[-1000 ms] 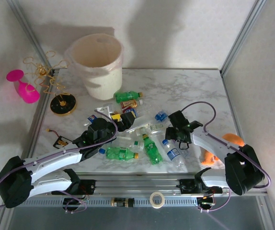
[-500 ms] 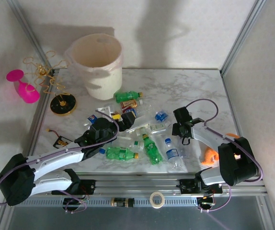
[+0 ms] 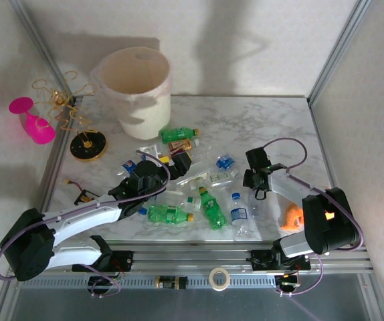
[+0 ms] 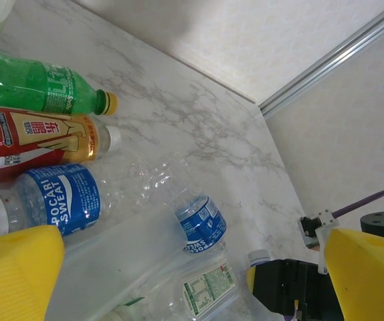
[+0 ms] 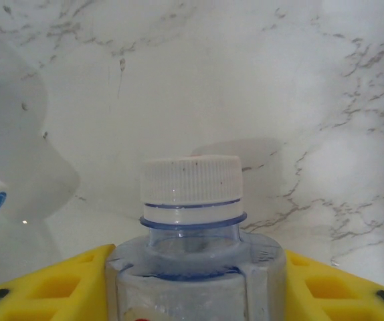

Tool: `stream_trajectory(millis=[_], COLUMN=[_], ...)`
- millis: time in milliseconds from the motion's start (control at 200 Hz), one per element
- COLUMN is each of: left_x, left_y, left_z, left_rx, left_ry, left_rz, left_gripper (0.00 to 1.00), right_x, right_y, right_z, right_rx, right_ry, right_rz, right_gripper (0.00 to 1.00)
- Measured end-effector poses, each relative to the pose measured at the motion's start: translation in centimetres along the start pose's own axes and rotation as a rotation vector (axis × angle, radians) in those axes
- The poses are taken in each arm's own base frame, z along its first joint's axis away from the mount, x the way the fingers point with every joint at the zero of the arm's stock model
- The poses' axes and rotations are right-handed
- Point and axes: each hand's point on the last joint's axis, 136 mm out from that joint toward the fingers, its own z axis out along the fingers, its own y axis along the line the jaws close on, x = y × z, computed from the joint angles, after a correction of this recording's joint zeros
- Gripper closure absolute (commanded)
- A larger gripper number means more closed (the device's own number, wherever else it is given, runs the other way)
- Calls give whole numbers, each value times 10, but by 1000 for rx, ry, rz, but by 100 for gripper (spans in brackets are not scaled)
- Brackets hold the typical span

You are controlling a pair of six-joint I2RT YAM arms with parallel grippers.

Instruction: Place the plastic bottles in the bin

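Observation:
Several crushed plastic bottles (image 3: 199,180) lie mid-table: green ones (image 3: 168,214), clear blue-labelled ones (image 3: 240,212), a red-gold one (image 3: 182,144). The cream bin (image 3: 135,87) stands at the back left. My right gripper (image 3: 249,178) is shut on a clear bottle with a white cap (image 5: 192,190), which sits between its yellow fingers (image 5: 65,284). My left gripper (image 3: 177,164) hangs open over the pile, nothing between its yellow fingers (image 4: 15,271). Below it lie a blue-labelled bottle (image 4: 202,224), a larger one (image 4: 58,197) and a green one (image 4: 38,83). The right gripper (image 4: 292,287) shows at lower right there.
A pink wine glass (image 3: 31,120) and a gold wire stand on a black base (image 3: 88,144) sit at the left edge. An orange object (image 3: 298,215) lies by the right arm. A tape roll (image 3: 219,277) rests on the front rail. Frame posts bound both sides.
My right gripper has closed on the white-capped bottle and shifted a little back and right. The left arm has crept slightly forward over the pile, still open.

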Motion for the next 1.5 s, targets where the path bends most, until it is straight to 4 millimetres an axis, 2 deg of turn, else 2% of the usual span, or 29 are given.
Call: stream_trajectory(millis=[135,235,411,516,746,966,1167,1317,1497], left_x=[-1,-2,-2,4,24,59,88,93,100], left_y=[-5,-11,-32,-41,-66,-93,-109,-116,-113], left_z=[1,4,3,1,-1,7,16,20,27], left_rx=[19,38,124,178,335,442,490,508,502], left_ry=[-1,8,31,65,160,278,364,378,388], left_rz=[18,44,96,117,127,141,152,154,145], left_gripper=[0,0,0,0,1,2,3,6,14], right_x=[-17,-40,-83,-97,-107,-106,-99,-95,-94], right_y=[2,12,50,73,111,141,160,167,172], right_z=[-21,-46,-100,-122,-154,-179,-186,-188,-193], right_rx=[-38,-106,-341,-484,-722,-858,-913,-929,-949], right_ry=[-77,-159,-297,-342,-378,-407,-400,-389,-394], right_rz=[23,37,46,41,38,2,-25,-29,-28], right_gripper=[56,54,55,55,56,57,57,57,57])
